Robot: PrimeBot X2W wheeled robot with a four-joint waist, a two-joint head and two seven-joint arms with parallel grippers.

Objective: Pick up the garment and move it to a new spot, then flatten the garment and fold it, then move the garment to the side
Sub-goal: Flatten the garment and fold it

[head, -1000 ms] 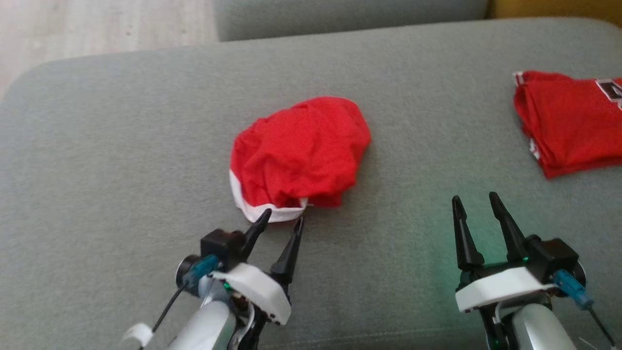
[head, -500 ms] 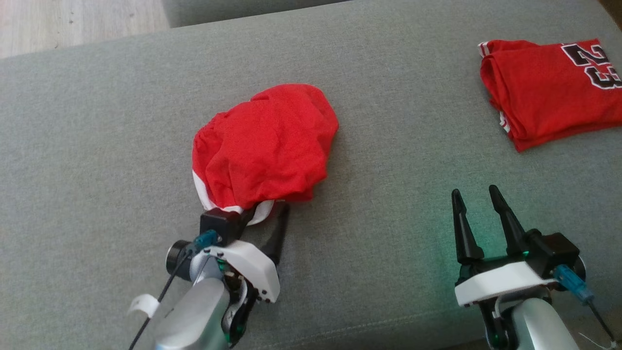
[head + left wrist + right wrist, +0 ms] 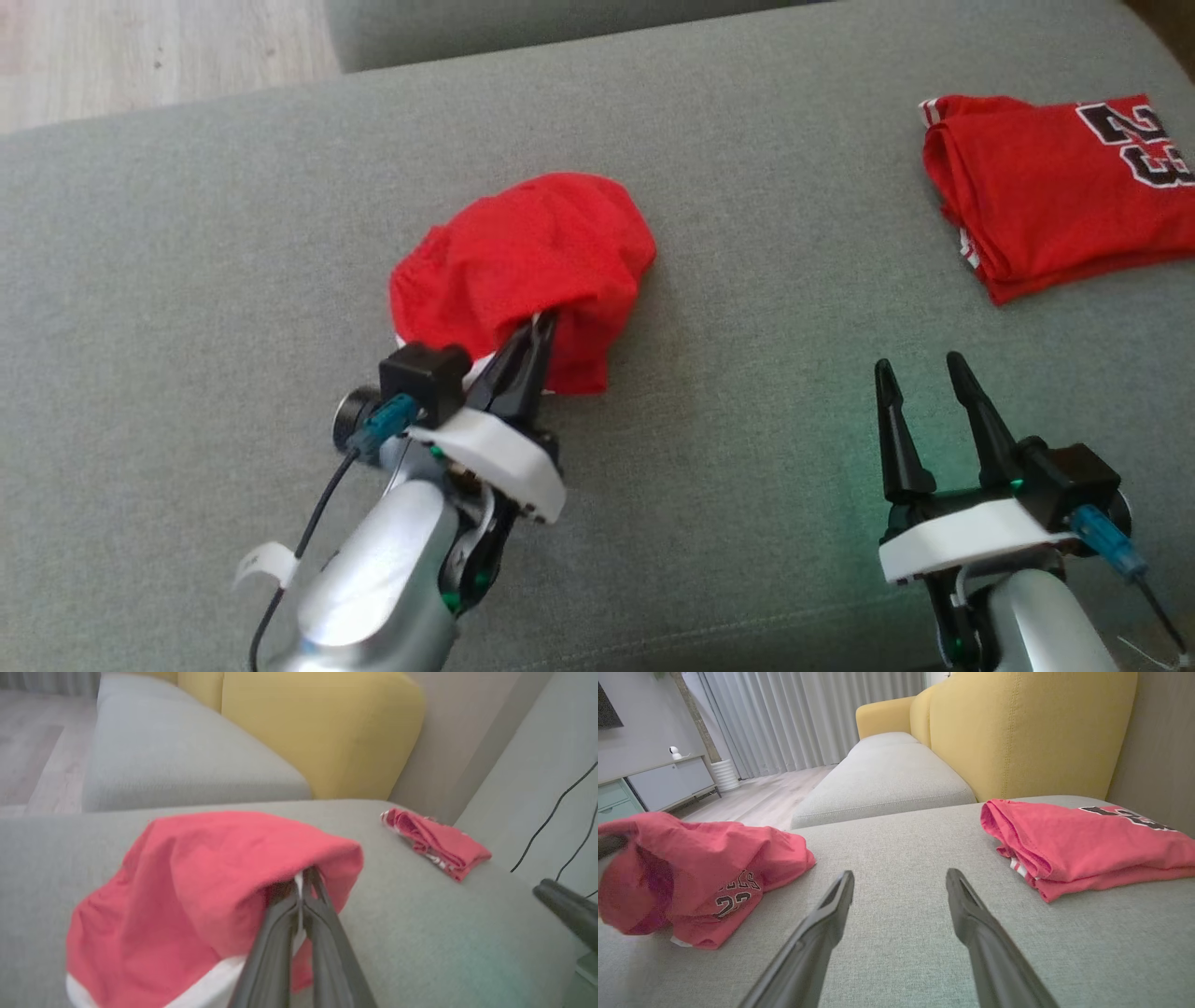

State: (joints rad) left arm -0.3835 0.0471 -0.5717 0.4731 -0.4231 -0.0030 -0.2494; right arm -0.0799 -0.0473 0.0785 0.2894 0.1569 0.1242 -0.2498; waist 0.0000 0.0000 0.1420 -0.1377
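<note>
Head view: a crumpled red garment (image 3: 532,252) lies mid-way across a grey sofa cushion (image 3: 187,280). The left pincer (image 3: 540,322) is closed tight on its near edge, tips buried in the red cloth. The right pincer (image 3: 920,364) hovers with fingers apart, well to the right of the garment and holding nothing. A folded red jersey (image 3: 1055,196) at the far right shows a black, white-edged "23", partly cut off by the frame.

Left wrist view: the cloth drapes like a tent from the joined fingers. A white band (image 3: 210,989) runs along its lower edge. A yellow backrest (image 3: 322,732) stands behind.

Right wrist view: the garment sits to the left of the spread fingers. Its side, hidden from the head view, carries "23" beneath partly hidden letters.
</note>
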